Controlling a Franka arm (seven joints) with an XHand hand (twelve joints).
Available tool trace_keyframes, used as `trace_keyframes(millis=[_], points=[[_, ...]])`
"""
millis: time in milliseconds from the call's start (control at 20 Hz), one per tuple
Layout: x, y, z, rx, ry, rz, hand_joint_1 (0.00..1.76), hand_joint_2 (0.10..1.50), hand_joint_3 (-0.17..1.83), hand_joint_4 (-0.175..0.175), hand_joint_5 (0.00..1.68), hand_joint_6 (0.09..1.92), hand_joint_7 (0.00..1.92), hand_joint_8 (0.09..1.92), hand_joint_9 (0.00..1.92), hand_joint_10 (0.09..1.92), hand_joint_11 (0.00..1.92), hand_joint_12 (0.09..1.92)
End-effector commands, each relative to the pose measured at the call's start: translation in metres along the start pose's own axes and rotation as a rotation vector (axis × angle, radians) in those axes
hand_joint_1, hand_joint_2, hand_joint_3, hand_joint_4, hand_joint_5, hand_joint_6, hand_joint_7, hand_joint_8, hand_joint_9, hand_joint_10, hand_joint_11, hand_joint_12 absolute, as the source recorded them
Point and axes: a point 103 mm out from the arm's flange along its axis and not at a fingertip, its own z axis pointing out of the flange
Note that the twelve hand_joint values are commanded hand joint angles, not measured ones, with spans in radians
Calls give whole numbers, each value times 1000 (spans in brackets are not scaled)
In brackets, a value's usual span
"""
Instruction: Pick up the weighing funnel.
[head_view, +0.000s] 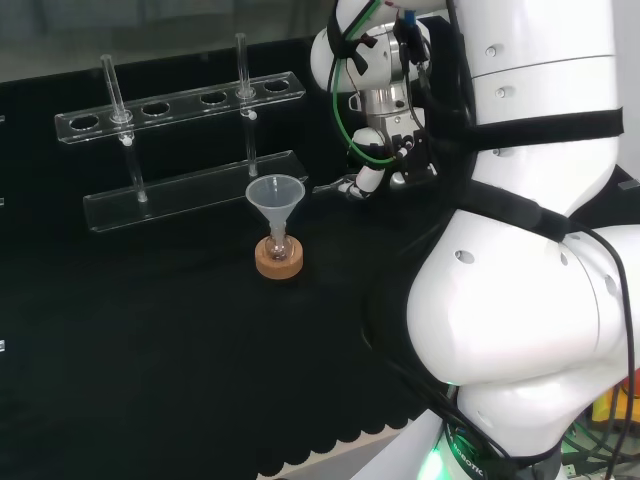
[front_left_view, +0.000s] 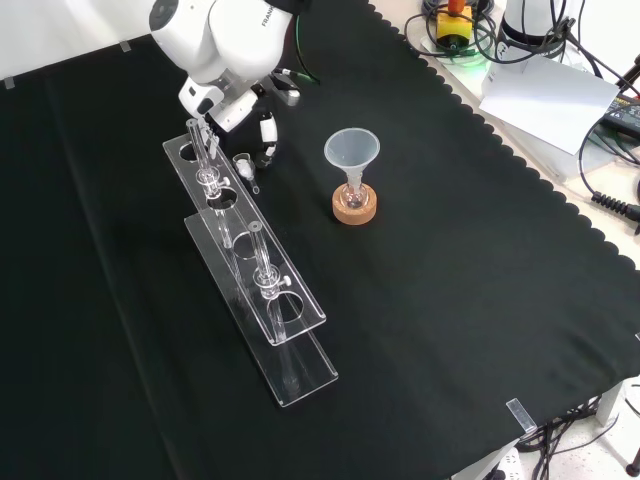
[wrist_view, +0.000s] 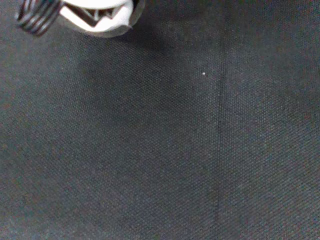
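Observation:
The weighing funnel (front_left_view: 245, 166), a small clear scoop with a short stem, lies on the black cloth between the rack's end and the big funnel. In the head view the weighing funnel (head_view: 333, 187) shows as a thin clear sliver. The black and white hand (front_left_view: 267, 132) hangs low over the cloth right beside it, on its right in the front view. In the head view the hand (head_view: 372, 150) stands just right of the piece. Whether it touches or holds the piece is hidden. A blurred white part of the hand (wrist_view: 95, 12) shows in the wrist view over bare cloth.
A clear two-tier rack (front_left_view: 255, 285) with a few test tubes stands close to the hand; in the head view the rack (head_view: 190, 190) sits at the back left. The big funnel (front_left_view: 351, 150) stands in a small flask on a cork ring (front_left_view: 355, 209). Paper and cables (front_left_view: 550, 95) lie beyond the cloth's edge.

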Motion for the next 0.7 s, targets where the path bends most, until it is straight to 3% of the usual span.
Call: trace_keyframes(millis=[50, 700], points=[[-1, 2, -2, -1, -2, 3, 922, 619, 632, -14, 753, 806, 329, 710, 620, 604, 421, 1293], [6, 9, 0, 13, -9, -15, 923, 620, 635, -18, 739, 814, 327, 709, 622, 602, 423, 1290]])
